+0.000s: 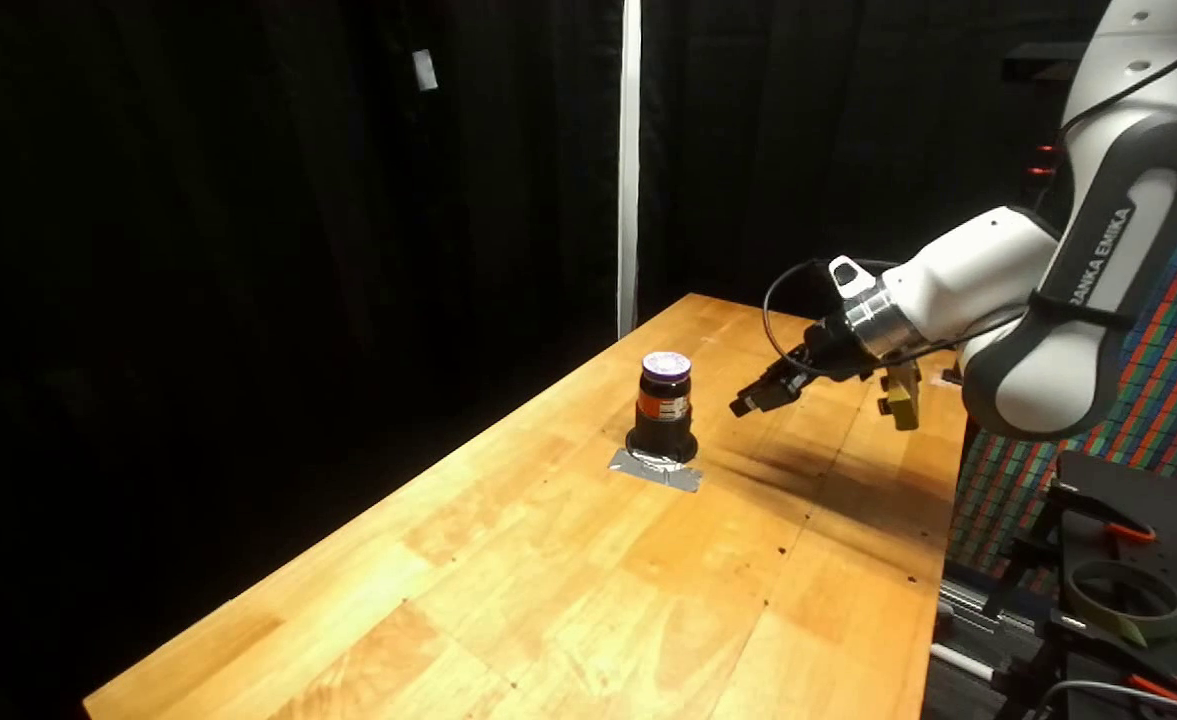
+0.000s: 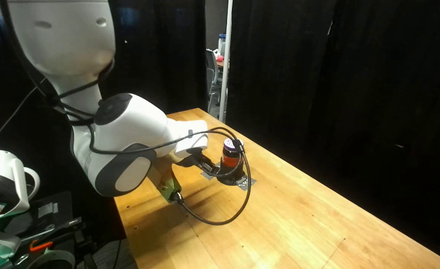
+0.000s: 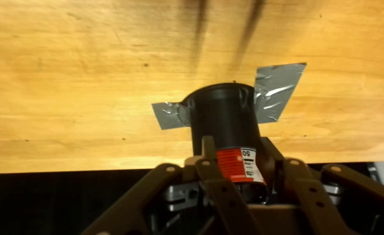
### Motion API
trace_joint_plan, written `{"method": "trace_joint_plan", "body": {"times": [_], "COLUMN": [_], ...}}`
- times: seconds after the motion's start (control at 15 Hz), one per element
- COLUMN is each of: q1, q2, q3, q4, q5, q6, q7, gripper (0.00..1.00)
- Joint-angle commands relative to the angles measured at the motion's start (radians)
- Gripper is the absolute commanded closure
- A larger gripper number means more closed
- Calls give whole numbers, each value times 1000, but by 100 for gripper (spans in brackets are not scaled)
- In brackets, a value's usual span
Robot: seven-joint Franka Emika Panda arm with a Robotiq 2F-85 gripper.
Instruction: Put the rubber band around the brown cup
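Note:
A dark jar [image 1: 663, 405] with a purple-white lid and an orange-red label stands upright in a black round holder [image 1: 663, 437] on the wooden table. Grey tape [image 1: 658, 474] lies at the holder's base. Jar [image 2: 230, 161] and holder [image 2: 227, 178] also show in an exterior view. My gripper [image 1: 743, 406] is open and empty, tilted downward, a short gap beside the jar. In the wrist view the fingers [image 3: 239, 147] are spread, with the jar's label [image 3: 236, 164] seen between them and the holder [image 3: 226, 120] beyond. No rubber band can be made out.
The wooden table [image 1: 588, 590] ends at a black curtain [image 1: 298, 250] behind the jar. A yellowish box [image 2: 169, 188] hangs under the wrist, with a cable loop [image 2: 238, 215] close to the jar. A dark cart [image 1: 1173, 490] holds a tape roll [image 1: 1123, 600].

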State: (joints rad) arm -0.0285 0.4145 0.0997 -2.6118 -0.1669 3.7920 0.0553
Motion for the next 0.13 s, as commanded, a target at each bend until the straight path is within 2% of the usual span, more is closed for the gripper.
{"method": "trace_joint_plan", "body": {"times": [0.0, 0.07], "q1": [103, 159], "q2": [-250, -305], "q3": [-72, -118], "q4": [-106, -119], "q5": [215, 317], "q6": [-274, -353], "q7": [-67, -124], "gripper": [29, 23]}}
